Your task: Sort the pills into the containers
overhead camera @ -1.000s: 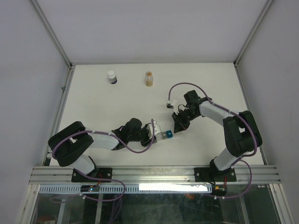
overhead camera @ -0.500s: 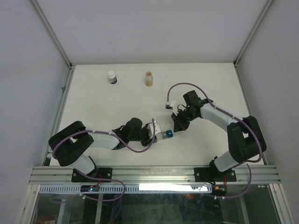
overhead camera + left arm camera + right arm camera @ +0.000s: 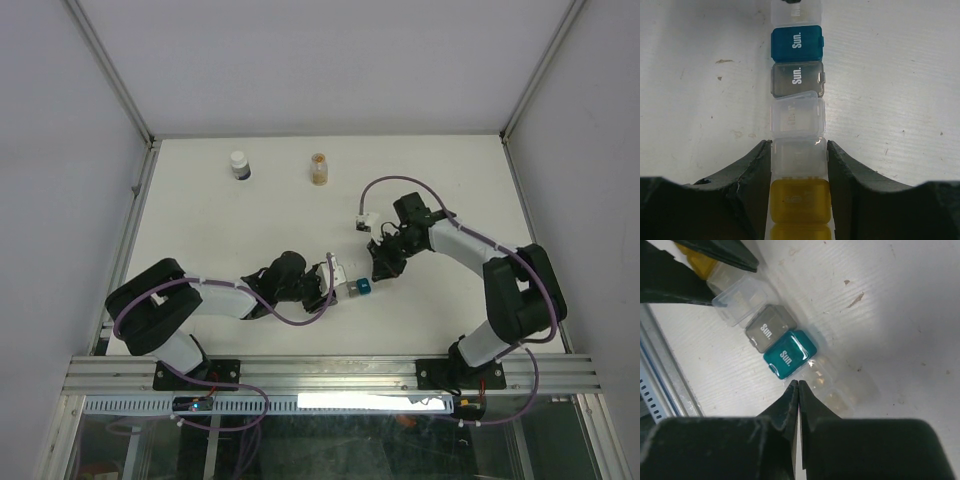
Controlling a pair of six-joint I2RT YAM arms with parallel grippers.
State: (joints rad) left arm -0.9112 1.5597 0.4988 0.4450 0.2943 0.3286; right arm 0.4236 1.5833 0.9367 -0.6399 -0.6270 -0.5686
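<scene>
The pillbox strip (image 3: 350, 288) lies at the table's near middle. In the left wrist view it runs away from me: yellow cube (image 3: 800, 201), clear cube (image 3: 799, 157), clear cube with its lid slightly lifted (image 3: 797, 116), grey cube (image 3: 797, 80), blue cube (image 3: 797, 44). My left gripper (image 3: 799, 156) is shut on the strip at the clear cube beside the yellow one. My right gripper (image 3: 798, 385) is shut, its tips at the edge of the clear cube (image 3: 840, 385) next to the blue cube (image 3: 790, 354). The pills show as an orange mass in a clear vial (image 3: 319, 168) at the back, far from both grippers.
A small dark bottle with a white cap (image 3: 239, 164) stands at the back left, beside the vial. The left arm (image 3: 200, 300) lies low across the near left of the table. Grey walls enclose the table on three sides.
The right wrist has shifted slightly above the strip's blue end. The left arm and the strip have not moved.
</scene>
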